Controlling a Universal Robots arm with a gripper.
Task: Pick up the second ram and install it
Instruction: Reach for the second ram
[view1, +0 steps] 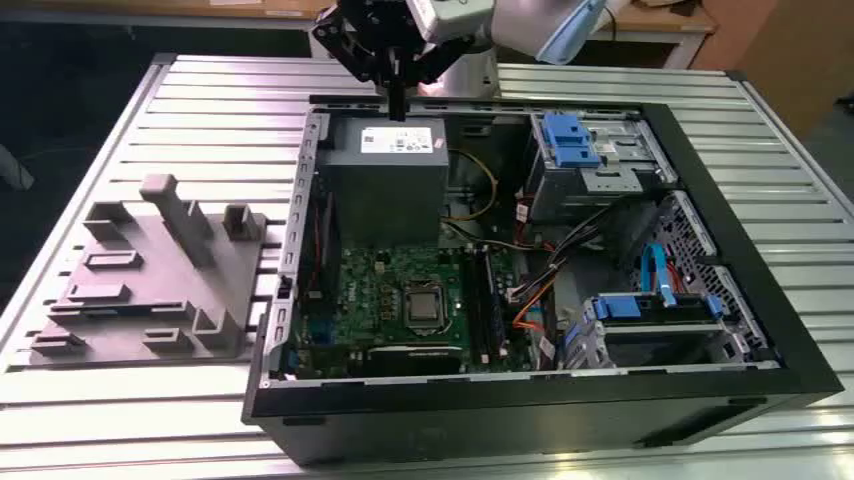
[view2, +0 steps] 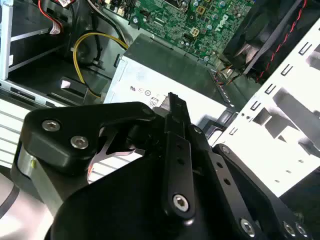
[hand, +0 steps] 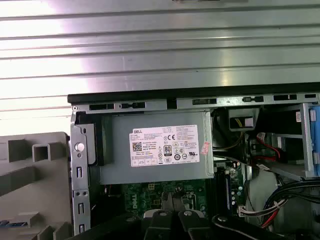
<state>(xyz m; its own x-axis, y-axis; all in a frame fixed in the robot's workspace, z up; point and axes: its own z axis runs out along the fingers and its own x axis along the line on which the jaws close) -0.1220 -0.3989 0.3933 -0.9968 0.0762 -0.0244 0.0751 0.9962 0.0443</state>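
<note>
Second ram grip unclear: gripper fingers pressed together above the power supply; descending here, they'd strike its casing instead of the motherboard slots.

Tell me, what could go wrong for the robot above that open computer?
1. The hand hangs right over the power supply; going straight down, it might bump it.
2. Loose orange cables lie beside the motherboard; the hand could snag them when it works there.
3. The walls of the computer case stand close around everything; a wide swing might knock them.
</note>
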